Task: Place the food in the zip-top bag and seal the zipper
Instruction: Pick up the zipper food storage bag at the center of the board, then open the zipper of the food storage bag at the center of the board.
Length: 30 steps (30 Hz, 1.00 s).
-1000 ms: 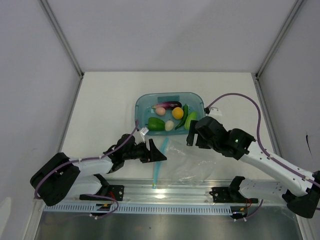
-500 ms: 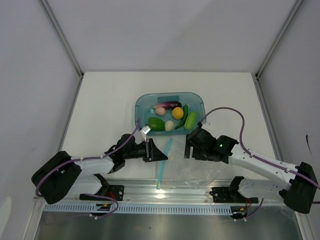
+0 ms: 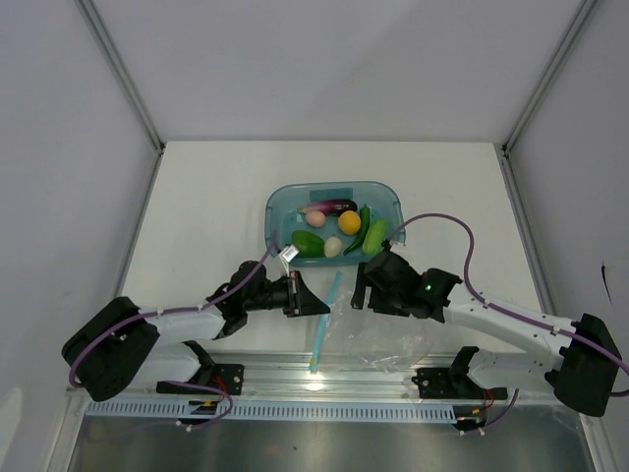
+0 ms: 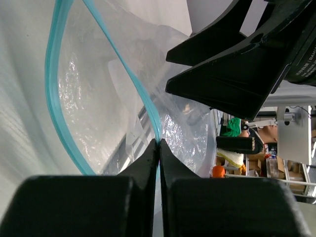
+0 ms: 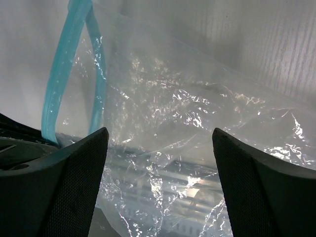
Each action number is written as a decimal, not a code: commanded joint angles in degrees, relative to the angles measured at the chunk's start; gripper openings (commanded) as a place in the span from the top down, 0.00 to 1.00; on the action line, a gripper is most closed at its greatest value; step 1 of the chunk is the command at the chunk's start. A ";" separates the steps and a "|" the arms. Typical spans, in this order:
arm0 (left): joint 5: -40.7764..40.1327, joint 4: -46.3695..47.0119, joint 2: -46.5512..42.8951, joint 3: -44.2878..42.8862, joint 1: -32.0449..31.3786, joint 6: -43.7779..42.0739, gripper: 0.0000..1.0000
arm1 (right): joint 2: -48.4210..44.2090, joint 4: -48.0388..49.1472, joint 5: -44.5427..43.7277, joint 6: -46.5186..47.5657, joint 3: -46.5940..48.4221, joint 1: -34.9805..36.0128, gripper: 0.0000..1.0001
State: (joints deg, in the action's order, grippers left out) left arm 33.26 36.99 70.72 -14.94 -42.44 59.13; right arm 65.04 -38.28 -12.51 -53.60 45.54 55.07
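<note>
Pinching one strand of the zipper (image 4: pixel 48 84) between its closed fingers, the left gripper (image 4: pixel 158 144) grips the teal strip right at the fingertips, while the other strand bows away and leaves the mouth of the zip-top bag (image 4: pixel 108 84) gaping. From above, the clear bag lies crinkled on the table (image 3: pixel 216 197) near its front edge, just in front of the tray (image 3: pixel 273 211), with the zipper running from near the tray toward the arms' bases. The right gripper (image 5: pixel 159 133) has its jaws spread wide over the shiny plastic, just beside the teal strip and close to the left gripper; whether its fingers touch the bag cannot be told. All the food sits in the translucent teal tray, apart from the bag: the eggplant (image 3: pixel 337 206) at the far side, the pink ball (image 3: pixel 314 217) and orange-yellow ball (image 3: pixel 349 222) near the middle, the dark green long vegetable (image 3: pixel 363 217) to the right, and the bright green chunk (image 3: pixel 307 243) and cream egg (image 3: pixel 333 246) along the near wall.
</note>
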 commanded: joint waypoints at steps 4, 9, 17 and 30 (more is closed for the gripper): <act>0.15 -4.72 -1.54 -5.27 -0.72 -0.68 0.99 | -0.70 1.55 0.47 -0.28 0.95 1.18 0.13; -12.57 -28.15 -12.25 -11.24 -2.91 -9.38 1.00 | -0.61 -3.81 -3.48 1.39 5.52 3.99 0.13; -37.46 -60.18 -25.71 -24.51 -5.82 -8.52 0.99 | 4.38 -6.54 -11.38 3.68 18.52 16.01 0.14; -42.74 -62.66 -28.79 -19.95 -11.00 9.06 0.99 | 6.51 4.97 -27.21 4.56 19.68 27.02 0.16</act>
State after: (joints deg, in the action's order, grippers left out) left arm -6.76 -24.97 43.05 -35.57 -52.07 62.24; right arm 71.68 -36.86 -34.22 -48.86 65.49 81.34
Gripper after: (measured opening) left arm 0.005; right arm 0.846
